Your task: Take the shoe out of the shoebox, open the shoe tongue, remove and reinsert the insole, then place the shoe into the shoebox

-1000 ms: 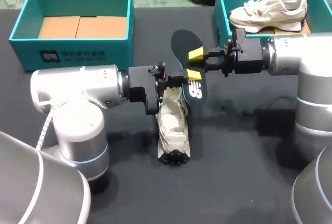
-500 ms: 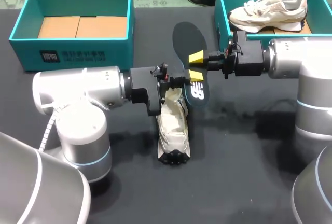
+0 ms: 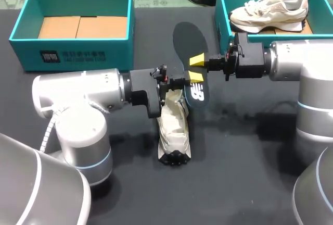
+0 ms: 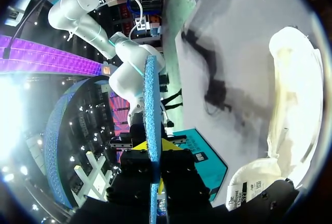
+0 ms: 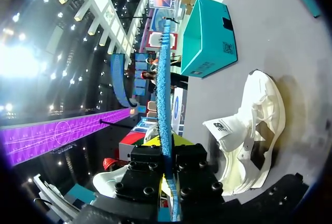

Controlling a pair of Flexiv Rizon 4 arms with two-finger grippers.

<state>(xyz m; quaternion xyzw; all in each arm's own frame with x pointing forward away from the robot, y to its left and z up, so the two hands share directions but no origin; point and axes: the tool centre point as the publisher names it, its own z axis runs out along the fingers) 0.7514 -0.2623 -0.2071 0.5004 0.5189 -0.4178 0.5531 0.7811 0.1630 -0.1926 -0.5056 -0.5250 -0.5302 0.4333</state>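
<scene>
Dark foam insole (image 3: 188, 42) with a blue underside, pinched in the air just beyond the mouth of the cream mesh sneaker (image 3: 173, 128).
Judging by both wrist views, each pair of jaws stands narrow and clamped on the insole's thin edge. The right gripper (image 3: 196, 67) holds it near mid-length and the left gripper (image 3: 176, 83) holds the logo end, right over the sneaker's mouth. The sneaker lies on the black table (image 3: 250, 152), its long axis running far to near. Its open mouth is at the far end and its dark-treaded tip points to the near edge. The insole's long axis runs almost in line with the sneaker, a little to the right arm's side, logo end nearest the mouth. Reinsertion looks to need that end tipped down into the mouth, and the left arm is nearer. The empty teal cardboard shoebox (image 3: 73, 40) sits well beyond the sneaker on the left arm's side.
</scene>
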